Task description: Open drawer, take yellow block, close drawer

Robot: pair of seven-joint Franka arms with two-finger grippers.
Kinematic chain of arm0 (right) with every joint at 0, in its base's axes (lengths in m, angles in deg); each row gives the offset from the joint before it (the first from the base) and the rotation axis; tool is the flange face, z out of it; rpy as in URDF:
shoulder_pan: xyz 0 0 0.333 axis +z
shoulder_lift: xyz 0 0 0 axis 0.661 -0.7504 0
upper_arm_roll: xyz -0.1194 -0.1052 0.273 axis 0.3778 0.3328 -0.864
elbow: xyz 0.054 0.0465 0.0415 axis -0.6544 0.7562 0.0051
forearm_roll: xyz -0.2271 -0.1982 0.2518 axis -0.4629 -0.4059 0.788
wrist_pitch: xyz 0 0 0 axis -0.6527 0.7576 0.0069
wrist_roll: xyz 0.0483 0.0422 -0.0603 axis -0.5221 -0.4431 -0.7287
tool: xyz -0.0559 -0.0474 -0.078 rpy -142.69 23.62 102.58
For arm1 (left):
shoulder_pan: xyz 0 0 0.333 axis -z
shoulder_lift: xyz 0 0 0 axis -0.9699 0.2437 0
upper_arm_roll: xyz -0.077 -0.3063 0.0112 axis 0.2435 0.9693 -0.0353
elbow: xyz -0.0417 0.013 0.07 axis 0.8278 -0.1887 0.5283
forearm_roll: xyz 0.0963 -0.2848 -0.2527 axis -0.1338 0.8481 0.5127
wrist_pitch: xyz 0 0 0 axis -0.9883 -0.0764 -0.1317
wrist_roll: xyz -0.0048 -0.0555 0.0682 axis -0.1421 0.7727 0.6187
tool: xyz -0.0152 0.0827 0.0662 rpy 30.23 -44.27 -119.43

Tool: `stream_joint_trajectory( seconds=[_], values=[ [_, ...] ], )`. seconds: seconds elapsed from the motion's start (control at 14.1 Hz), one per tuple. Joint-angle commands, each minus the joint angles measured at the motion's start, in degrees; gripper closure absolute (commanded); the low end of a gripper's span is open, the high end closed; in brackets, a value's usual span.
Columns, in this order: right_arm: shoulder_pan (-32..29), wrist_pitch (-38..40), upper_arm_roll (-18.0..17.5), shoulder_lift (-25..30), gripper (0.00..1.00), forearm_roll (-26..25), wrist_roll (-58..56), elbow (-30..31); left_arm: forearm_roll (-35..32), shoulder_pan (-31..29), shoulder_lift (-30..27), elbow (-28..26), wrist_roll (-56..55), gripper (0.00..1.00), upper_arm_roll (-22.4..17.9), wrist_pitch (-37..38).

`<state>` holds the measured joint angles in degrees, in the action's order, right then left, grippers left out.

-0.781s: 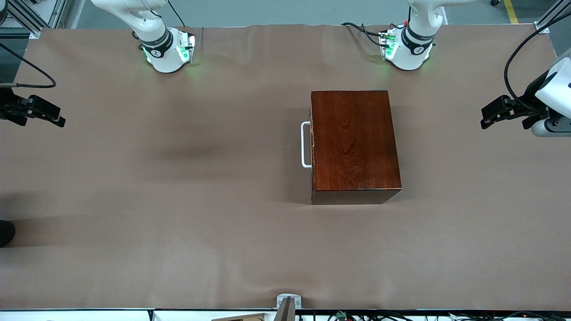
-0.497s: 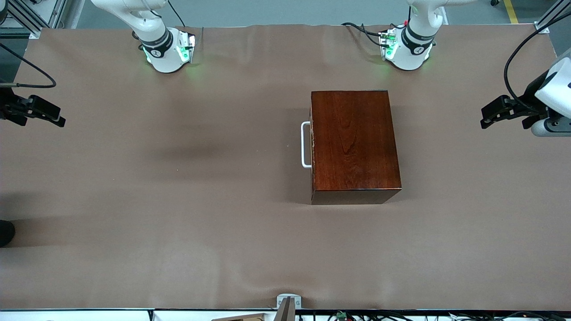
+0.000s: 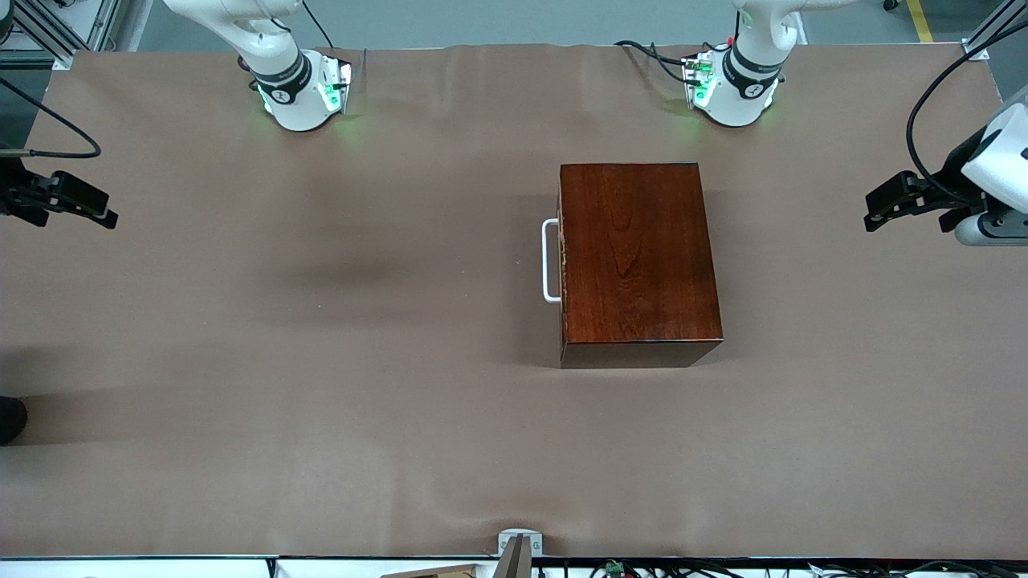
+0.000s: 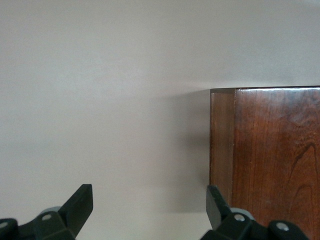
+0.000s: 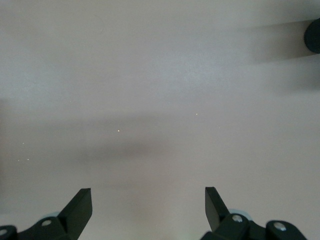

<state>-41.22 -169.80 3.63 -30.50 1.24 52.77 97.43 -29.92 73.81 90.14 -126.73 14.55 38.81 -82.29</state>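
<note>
I have the dark reddish-brown wooden box (image 3: 638, 261) sitting slightly toward the left arm's end of the brown surface (image 3: 321, 385), its drawer fully shut so only the white bar handle (image 3: 549, 260) shows, jutting at the box's nine o'clock toward the right arm's end; that facing suits a pull by the right arm, I judge; the yellow block is not visible, presumably inside. My right claw (image 3: 96, 213) hangs released over the surface's edge at nine o'clock, jaws spread wide, nothing between them; my left claw (image 3: 883, 210) waits at three o'clock, also released and empty, its wrist view catching the box's corner; nothing is begun yet.
</note>
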Motion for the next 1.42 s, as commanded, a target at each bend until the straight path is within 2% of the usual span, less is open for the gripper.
stream_joint_trajectory(
  seconds=[0.0, 0.36, 0.57, 0.78, 1.07, 1.35],
  values=[
    [-1.0, 0.4, -0.3, 0.1, 0.00, 0.9, -0.4, -0.5, 0.9, 0.0, -0.3, 0.2, -0.3, 0.00, 0.3, 0.6],
    [-1.1, 0.4, -0.3, -0.2, 0.00, 1.0, -0.5, -0.4, 1.3, 0.7, 0.8, 0.3, -0.4, 0.00, 0.6, 0.5],
    [-0.9, 0.4, -0.3, -0.2, 0.00, 1.0, -0.2, -0.3, 2.2, 1.6, 2.2, 0.7, -7.9, 0.00, 5.3, 0.3],
    [-0.9, 0.3, -0.3, -0.2, 0.00, 1.0, -0.1, -0.3, 2.2, 4.8, 6.3, 4.8, -19.4, 0.00, 10.8, 0.3],
    [-0.7, 0.4, -0.3, -0.3, 0.00, 1.0, 0.0, -0.4, 2.0, 15.9, 12.2, 10.2, -35.9, 0.00, 11.9, 0.2],
    [-0.6, 0.3, -0.3, -1.0, 0.00, 1.0, 0.0, -0.9, 2.0, 26.2, 15.8, 11.6, -47.6, 0.00, 11.7, -3.9]
  ],
)
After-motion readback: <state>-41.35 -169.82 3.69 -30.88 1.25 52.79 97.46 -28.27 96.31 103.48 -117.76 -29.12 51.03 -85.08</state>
